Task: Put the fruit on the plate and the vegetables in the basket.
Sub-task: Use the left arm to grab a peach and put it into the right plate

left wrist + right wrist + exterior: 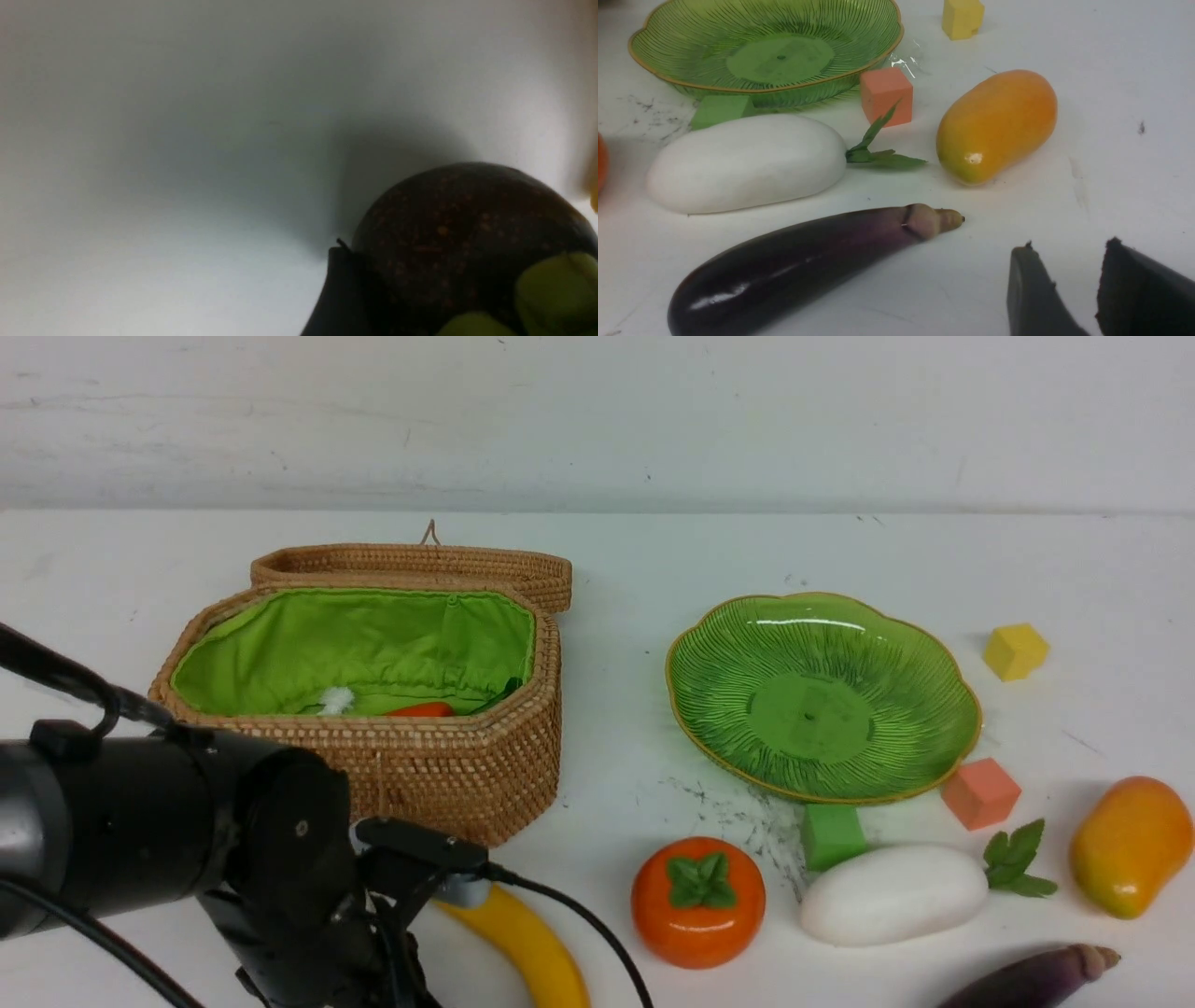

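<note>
Left pincer [458,289] at small round dark purple-brown fruit [467,214], one finger [336,289] touching, presumably to lift it; grip cannot tell. Right pincer [1092,284] narrowly parted, empty, by long dark purple eggplant [798,261].

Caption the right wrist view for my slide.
Toy eggplant, white radish and mango lie on the table near the empty plate.

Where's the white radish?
In the front view, the white radish lies right of centre, between the persimmon and the mango, with the green cube just behind it.
</note>
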You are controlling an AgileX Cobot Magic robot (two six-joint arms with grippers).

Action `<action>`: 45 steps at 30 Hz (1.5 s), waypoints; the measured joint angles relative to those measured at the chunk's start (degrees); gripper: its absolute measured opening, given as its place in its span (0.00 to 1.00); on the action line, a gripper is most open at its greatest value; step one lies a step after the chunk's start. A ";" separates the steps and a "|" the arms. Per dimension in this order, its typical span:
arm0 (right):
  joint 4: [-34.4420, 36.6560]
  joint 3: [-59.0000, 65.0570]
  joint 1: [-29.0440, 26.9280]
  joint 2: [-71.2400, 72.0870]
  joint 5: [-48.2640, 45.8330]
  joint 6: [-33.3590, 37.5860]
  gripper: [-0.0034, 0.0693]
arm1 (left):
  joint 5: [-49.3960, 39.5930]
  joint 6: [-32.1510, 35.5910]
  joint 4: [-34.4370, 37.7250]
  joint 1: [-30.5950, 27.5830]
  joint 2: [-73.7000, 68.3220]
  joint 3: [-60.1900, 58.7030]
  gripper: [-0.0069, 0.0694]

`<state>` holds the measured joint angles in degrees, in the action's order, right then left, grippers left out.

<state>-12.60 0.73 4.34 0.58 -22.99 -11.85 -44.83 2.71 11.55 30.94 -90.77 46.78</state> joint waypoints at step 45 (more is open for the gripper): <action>0.00 0.00 0.00 0.00 0.00 0.00 0.38 | -11.85 -3.21 9.04 3.57 -48.22 88.32 0.83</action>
<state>-12.60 0.73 4.34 0.58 -22.99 -11.85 -56.68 -0.50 20.59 34.51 -138.99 135.10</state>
